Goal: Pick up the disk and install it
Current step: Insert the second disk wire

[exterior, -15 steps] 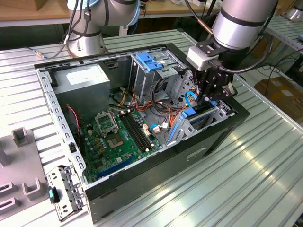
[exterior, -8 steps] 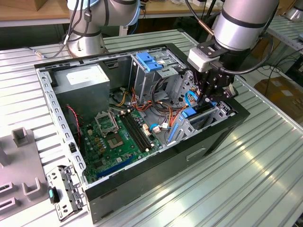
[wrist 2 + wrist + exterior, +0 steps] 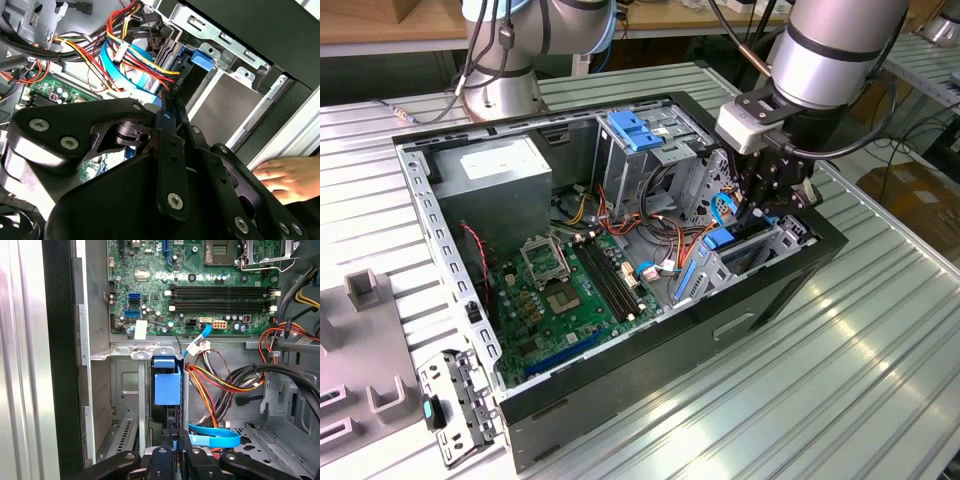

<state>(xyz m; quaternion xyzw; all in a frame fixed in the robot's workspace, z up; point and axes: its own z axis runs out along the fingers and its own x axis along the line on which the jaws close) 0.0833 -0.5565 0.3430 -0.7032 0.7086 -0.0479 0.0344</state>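
Note:
The disk (image 3: 166,390) stands on edge in the drive bay at the front of the open computer case (image 3: 620,385), its blue plastic rail end facing up. In the exterior view the disk's blue rail (image 3: 719,238) shows in the bay just under my gripper (image 3: 760,208). In the first wrist view my gripper (image 3: 177,442) sits right over the disk's near end, fingers drawn close together with a sliver of blue between them. In the second wrist view the gripper's black linkages (image 3: 165,150) converge at the bay, with a blue rail tab (image 3: 205,57) beyond.
Red, yellow and black power cables (image 3: 220,385) and a blue flat cable (image 3: 215,437) lie beside the bay. The motherboard (image 3: 200,290) is past it. A tall cage with a blue latch (image 3: 635,130) and a grey power-supply box (image 3: 505,180) stand further back. A hand (image 3: 287,177) rests outside the case.

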